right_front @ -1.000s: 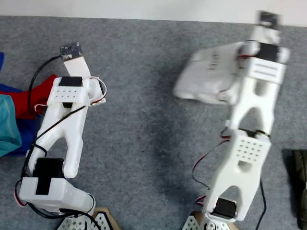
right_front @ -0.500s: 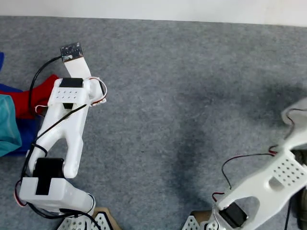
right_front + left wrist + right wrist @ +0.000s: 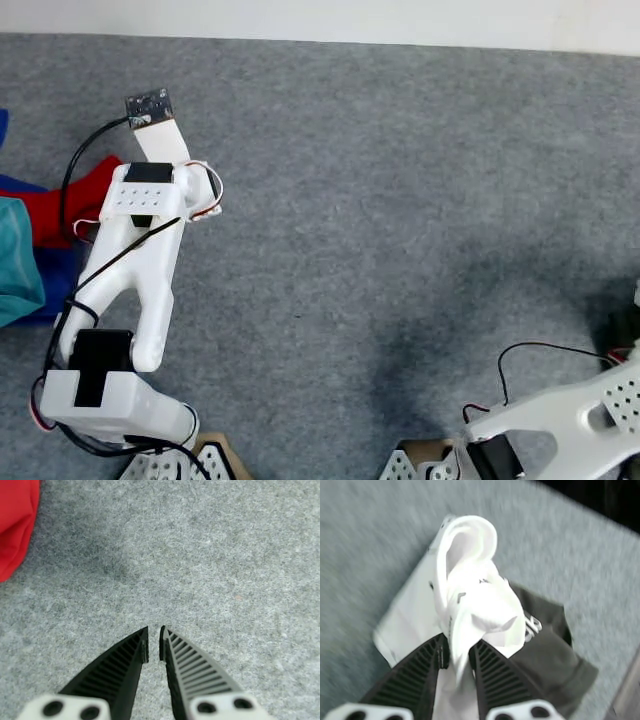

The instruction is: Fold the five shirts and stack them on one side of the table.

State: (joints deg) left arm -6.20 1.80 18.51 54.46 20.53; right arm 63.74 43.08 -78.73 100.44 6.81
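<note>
Clamping a white shirt (image 3: 470, 590), the right end effector (image 3: 456, 655) hangs over a dark shirt (image 3: 550, 650) on the grey surface (image 3: 200, 555) — the left end effector (image 3: 154, 645), nearly closed and empty, hovers near a red shirt (image 3: 15, 525).

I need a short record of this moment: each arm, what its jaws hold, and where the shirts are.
left arm: jaws shut, empty, over grey table
right arm: jaws shut on white shirt
white shirt: bunched, hanging from jaws
dark shirt: on table, partly hidden behind white shirt
red shirt, teal shirt, blue shirt: piled beside left arm
</note>
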